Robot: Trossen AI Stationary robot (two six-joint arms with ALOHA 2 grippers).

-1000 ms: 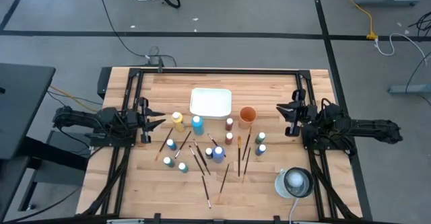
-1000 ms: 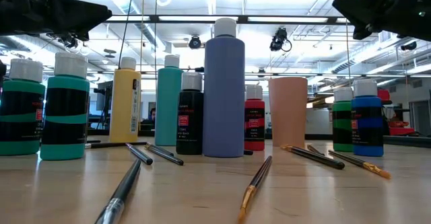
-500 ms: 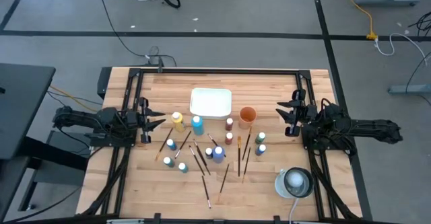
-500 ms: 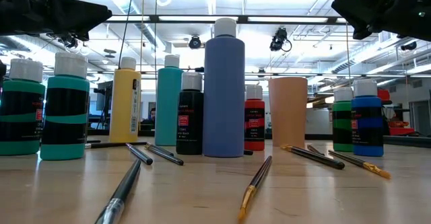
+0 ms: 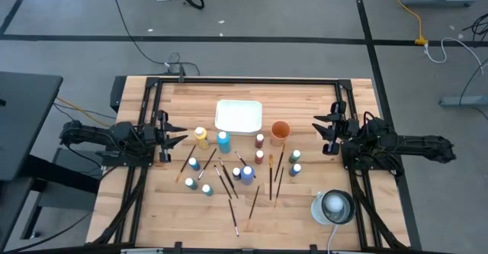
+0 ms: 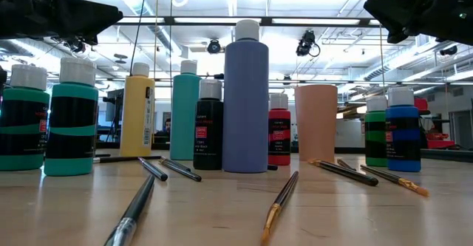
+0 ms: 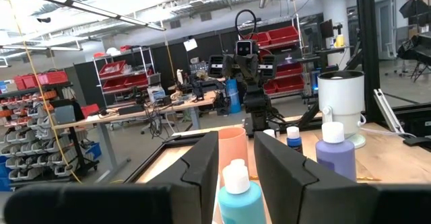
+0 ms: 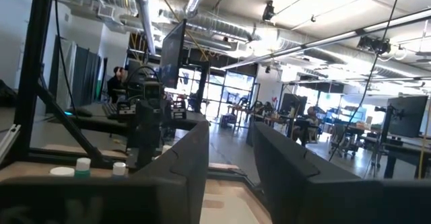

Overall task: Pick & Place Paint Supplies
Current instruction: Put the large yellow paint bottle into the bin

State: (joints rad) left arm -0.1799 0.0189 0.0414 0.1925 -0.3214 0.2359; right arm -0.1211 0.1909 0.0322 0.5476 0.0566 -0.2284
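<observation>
Several small paint bottles stand upright in the middle of the wooden table: a yellow one [image 5: 200, 137], a light blue one [image 5: 223, 140], a dark red one [image 5: 260, 140] and a tall lavender-blue one [image 6: 245, 98]. Thin paintbrushes [image 5: 232, 208] lie flat among them and in front of them. My left gripper [image 5: 181, 134] hovers open at the left of the group, above the table, with nothing between its fingers [image 7: 202, 163]. My right gripper [image 5: 320, 127] hovers open at the right, beyond the cup, also with nothing between its fingers.
A white rectangular tray [image 5: 239, 117] lies behind the bottles, and an orange-brown cup [image 5: 280, 130] stands to its right. A white round device [image 5: 333, 207] sits at the near right. Black frame rails [image 5: 244, 81] run along the table's edges. Bare wood shows behind the tray and along the near edge.
My right gripper has opened a little wider. Both arms have kept their place, and no bottle or brush has moved.
</observation>
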